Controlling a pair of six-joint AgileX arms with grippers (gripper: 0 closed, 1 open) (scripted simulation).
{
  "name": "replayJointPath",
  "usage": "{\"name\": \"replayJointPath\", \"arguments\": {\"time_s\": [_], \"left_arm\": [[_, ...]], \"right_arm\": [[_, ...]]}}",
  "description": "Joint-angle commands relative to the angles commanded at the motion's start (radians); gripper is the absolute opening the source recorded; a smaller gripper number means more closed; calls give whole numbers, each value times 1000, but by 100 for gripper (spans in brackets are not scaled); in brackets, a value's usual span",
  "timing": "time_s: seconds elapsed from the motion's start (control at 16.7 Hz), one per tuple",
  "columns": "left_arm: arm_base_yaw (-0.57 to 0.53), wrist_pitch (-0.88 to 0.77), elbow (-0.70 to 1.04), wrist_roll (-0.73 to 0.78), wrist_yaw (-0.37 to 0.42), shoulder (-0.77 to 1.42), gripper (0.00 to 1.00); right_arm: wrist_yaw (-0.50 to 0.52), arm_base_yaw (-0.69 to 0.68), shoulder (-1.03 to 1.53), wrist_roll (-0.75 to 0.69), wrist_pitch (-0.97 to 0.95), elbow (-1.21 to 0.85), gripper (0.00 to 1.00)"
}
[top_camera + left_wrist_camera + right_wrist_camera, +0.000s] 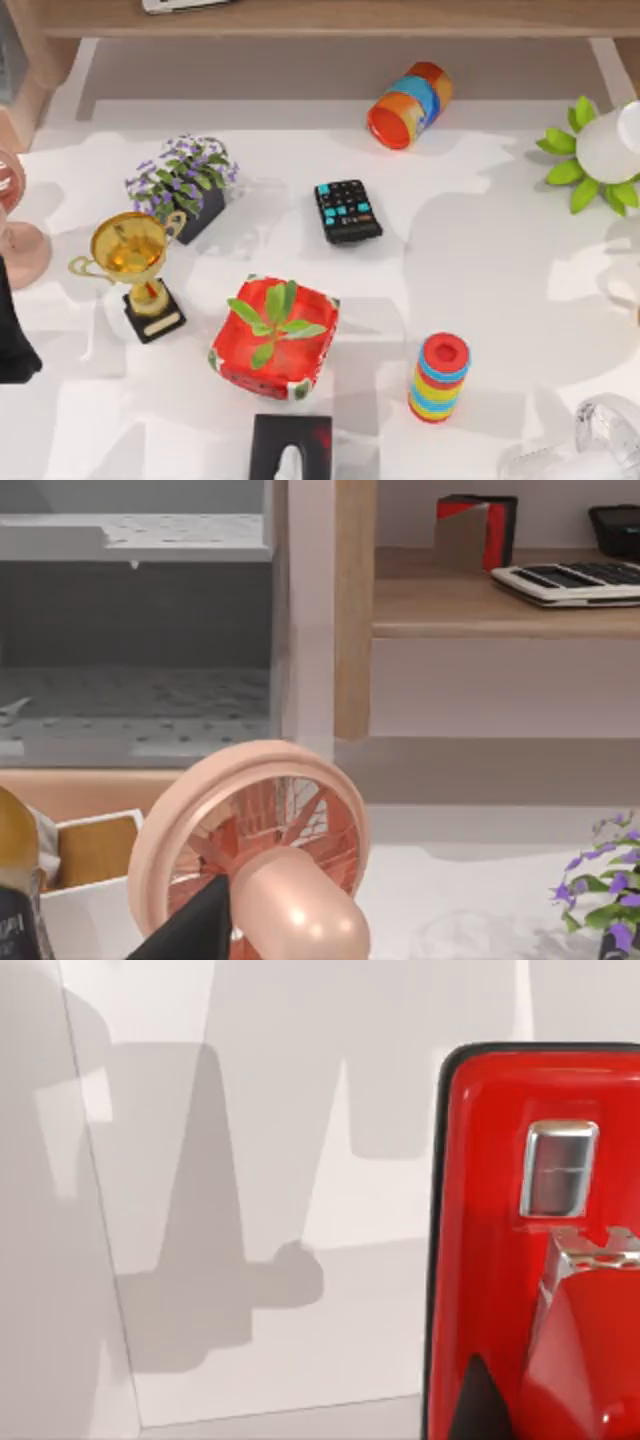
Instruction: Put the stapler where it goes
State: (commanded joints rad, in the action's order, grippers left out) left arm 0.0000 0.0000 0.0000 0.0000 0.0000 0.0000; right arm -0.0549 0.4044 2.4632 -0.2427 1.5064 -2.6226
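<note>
The stapler [500, 1210] is a glossy red body with a silver mark, seen close up in the right wrist view above the white table. In the top view only a sliver of red stapler [320, 437] peeks out beside my right gripper [290, 445], a black block at the front edge, just in front of the red planter. The gripper hangs directly over the stapler; its grip is hidden. My left gripper [15, 335] is parked at the table's left edge beside a pink fan [250, 840].
Red square planter [275, 340], gold trophy [135, 265], purple flower pot [185, 185], black remote [348, 210], ring stack [440, 378], a tipped striped cup [410, 105], a white plant pot [605, 150]. A wooden shelf [330, 20] runs along the back and carries a calculator [570, 580].
</note>
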Motion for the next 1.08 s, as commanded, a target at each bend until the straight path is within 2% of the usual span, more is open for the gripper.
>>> {"name": "replayJointPath", "arguments": {"time_s": [0.42,0.72,1.08], "left_arm": [[0,0,0,0,0,0,100],[0,0,0,0,0,0,100],[0,0,0,0,0,0,100]], "right_arm": [[55,-28,159,-99,-50,101,0],[63,-28,167,-109,-48,111,0],[63,-28,167,-109,-48,111,45]]}}
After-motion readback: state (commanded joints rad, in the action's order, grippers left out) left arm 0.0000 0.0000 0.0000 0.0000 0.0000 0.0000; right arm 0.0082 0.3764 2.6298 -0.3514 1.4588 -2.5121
